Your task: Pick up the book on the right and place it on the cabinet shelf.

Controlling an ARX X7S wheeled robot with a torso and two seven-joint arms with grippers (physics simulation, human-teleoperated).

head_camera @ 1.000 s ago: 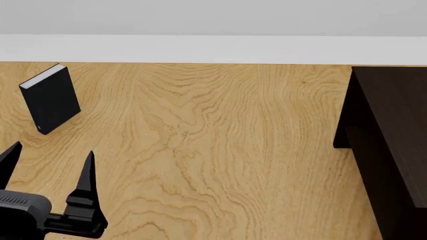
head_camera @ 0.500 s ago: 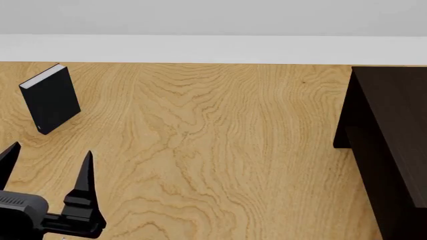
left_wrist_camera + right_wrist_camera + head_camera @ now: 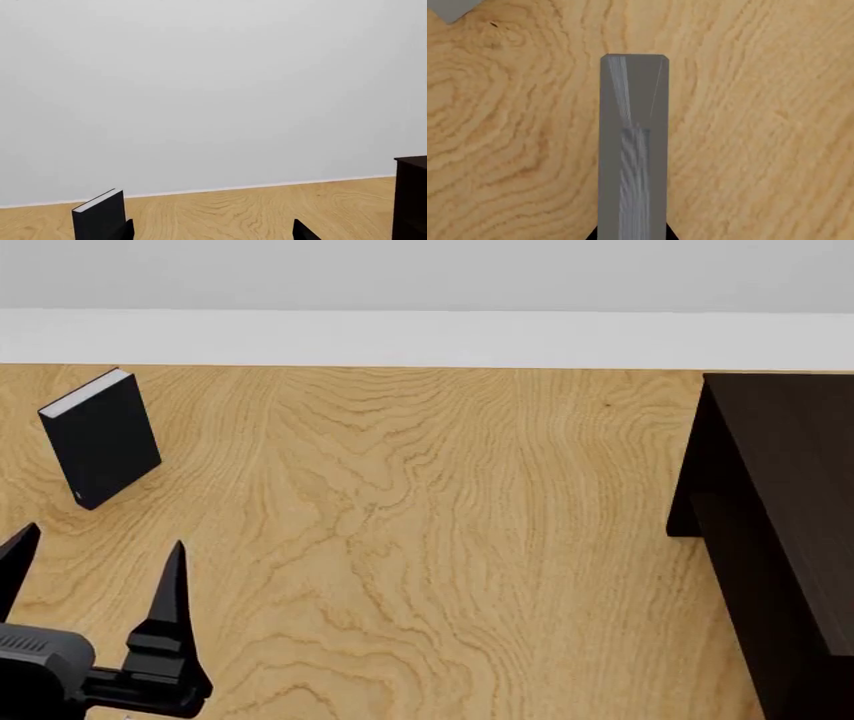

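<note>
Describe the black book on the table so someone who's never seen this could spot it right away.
Start at the wooden table and go to its far left side, opposite the dark cabinet. The black book stands upright there, just beyond the open left gripper. It is the only standing object, dark-covered with white page edges on top.

upright black hardcover book (image 3: 102,438): black cover, white page edges
wooden tabletop (image 3: 427,560): light oak, swirling brown grain
large wooden cabinet (image 3: 781,530): near-black brown
grey hardcover book (image 3: 633,150): plain mid-grey, faint pale streaks
left gripper (image 3: 91,585): black

Bright, even, shadowless simulator light; head and left wrist views sharp, right wrist view blurred.
</note>
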